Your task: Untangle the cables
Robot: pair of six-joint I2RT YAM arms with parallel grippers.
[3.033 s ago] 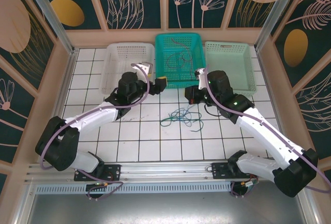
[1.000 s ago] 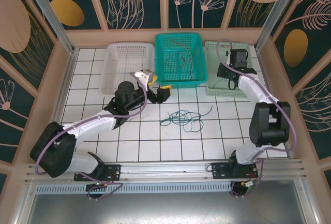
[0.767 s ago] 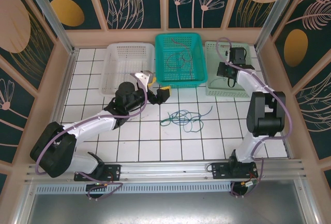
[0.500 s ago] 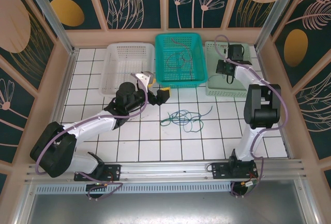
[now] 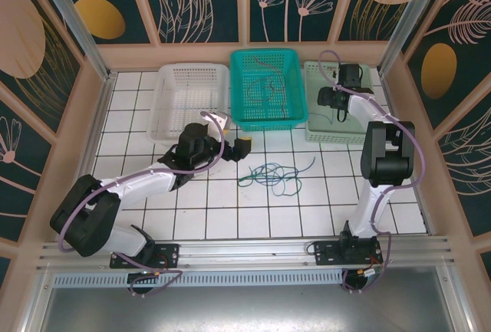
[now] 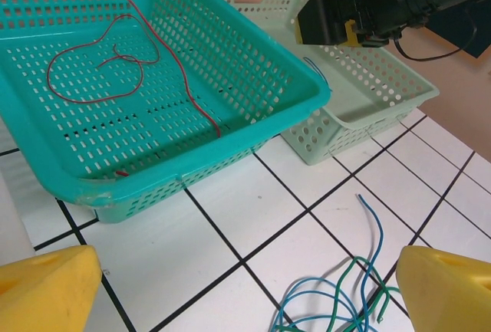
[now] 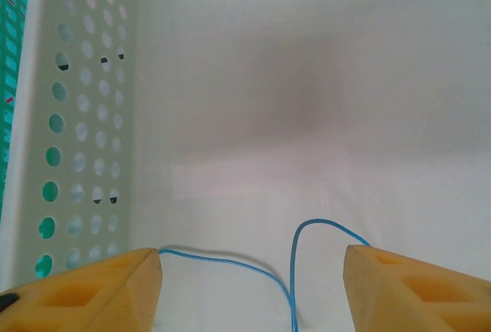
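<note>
A tangle of blue and green cables (image 5: 270, 172) lies on the white tiles in front of the teal basket (image 5: 265, 54); its upper loops show in the left wrist view (image 6: 360, 301). Thin dark red cables (image 6: 115, 64) curl on the teal basket's floor (image 5: 268, 87). My left gripper (image 5: 230, 134) hovers open just left of the tangle, nothing between its yellow fingers (image 6: 249, 286). My right gripper (image 5: 331, 96) is inside the pale green basket (image 5: 368, 110), open (image 7: 253, 271), with a loose blue cable (image 7: 291, 271) lying on the basket floor between its fingers.
A white basket (image 5: 173, 90) stands left of the teal one. The three baskets line the back of the tiled table, close to the rear wall. The right arm's black wrist (image 6: 360, 6) hangs over the pale green basket (image 6: 368, 94).
My right gripper has opened inside the pale green basket, and the blue cable now lies loose on the floor. My left gripper has come down, toward the tangle.
</note>
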